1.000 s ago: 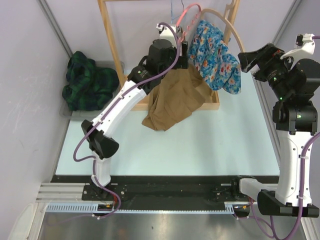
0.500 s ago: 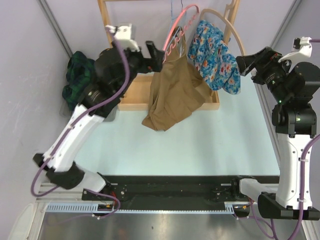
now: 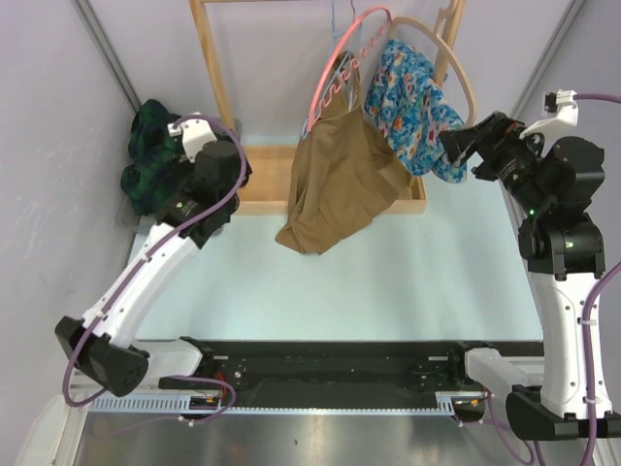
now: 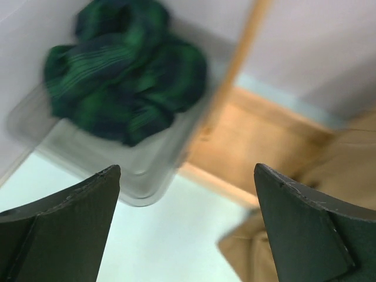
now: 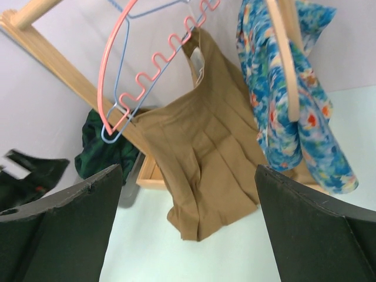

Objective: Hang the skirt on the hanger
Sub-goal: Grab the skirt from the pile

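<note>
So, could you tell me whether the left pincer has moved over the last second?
Yes: the left pincer has swung left, from the brown skirt past the wooden rack's left post, to near the green garment.

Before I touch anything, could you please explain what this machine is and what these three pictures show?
Two robot arms stand bolted at the near edge of a table, each ending in a two-finger claw. One picture looks down from above and behind them; the other two come from a camera on each wrist, that claw's dark fingers in the lower corners. A brown skirt hangs from a pink hanger on a wooden rack, beside a floral garment. A green plaid garment lies in a bin at the left. The left claw and the right claw are open and hold nothing.
</note>
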Motion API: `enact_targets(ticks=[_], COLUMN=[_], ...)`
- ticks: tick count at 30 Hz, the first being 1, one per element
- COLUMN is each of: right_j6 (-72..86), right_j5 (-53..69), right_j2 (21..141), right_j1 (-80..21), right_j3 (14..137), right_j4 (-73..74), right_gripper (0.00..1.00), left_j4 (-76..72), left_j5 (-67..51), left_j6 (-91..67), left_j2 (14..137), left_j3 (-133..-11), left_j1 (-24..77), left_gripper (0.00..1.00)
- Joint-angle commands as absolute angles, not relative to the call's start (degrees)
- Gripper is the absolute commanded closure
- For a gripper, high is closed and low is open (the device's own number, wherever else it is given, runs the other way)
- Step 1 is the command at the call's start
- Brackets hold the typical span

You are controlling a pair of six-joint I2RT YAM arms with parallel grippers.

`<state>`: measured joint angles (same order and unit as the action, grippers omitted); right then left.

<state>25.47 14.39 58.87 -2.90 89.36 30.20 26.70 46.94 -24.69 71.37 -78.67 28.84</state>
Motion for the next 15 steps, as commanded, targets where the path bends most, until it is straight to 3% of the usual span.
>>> enact_targets(ticks=[1,6,15], right_j6=[24.9,24.4,22.3], right_j5=[13.6,13.4,11.3], right_j2=[57.4,57.7,61.4], right_j1=[-5.3,-7.6,-12.6], right_j3=[87.9,87.4,87.1], right_j4=[30.7,31.3,31.7], right_gripper=[0.00,0.00,0.00], left_j4=[29.4,30.4,16.7], left_j5=[60.2,67.4,60.4], left_j6=[-30.3,-29.1,-17.1], left_j2=[76.4,86.1,103.3], left_j3=[-76.9,-77.2,-76.3], left_j1=[27.0,24.6,18.8], left_gripper=[0.01,0.00,0.00])
